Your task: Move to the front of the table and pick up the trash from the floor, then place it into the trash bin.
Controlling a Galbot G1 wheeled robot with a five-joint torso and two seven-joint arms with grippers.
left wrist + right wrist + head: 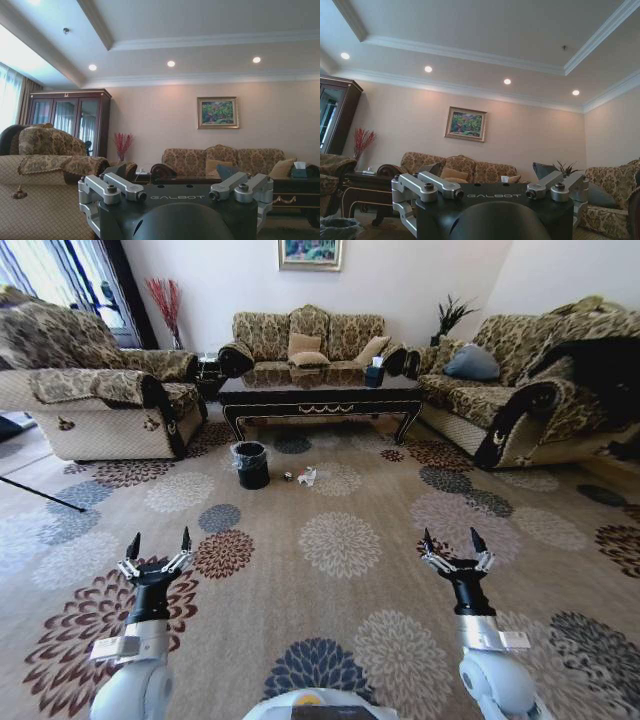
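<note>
The trash [306, 476] lay on the patterned carpet [340, 540] just in front of the table [320, 395], a crumpled white piece with a small darker bit [288, 477] beside it; what exactly each piece was could not be told at that range. The trash bin [251, 464], black with a clear liner over its rim, stood upright near the trash, toward the robot's left, close to the table's front left leg; its liner edge also showed low in the right wrist view [337, 230]. The table sat between the sofa [305, 340] at the back wall and armchairs at either side, with a tissue box [374, 372] on its top. The robot was well apart from all of it, with a wide stretch of carpet in between. Left gripper [159, 543] was held low and forward, fingers spread apart, holding nothing. Right gripper [454, 543] mirrored it on the other side, fingers likewise spread and empty. Progress judged as very early: the approach to the table front looked unfinished, no trash grasped, nothing seen going into the bin. Left to do: close the distance, bend, pick each piece, drop in bin
</note>
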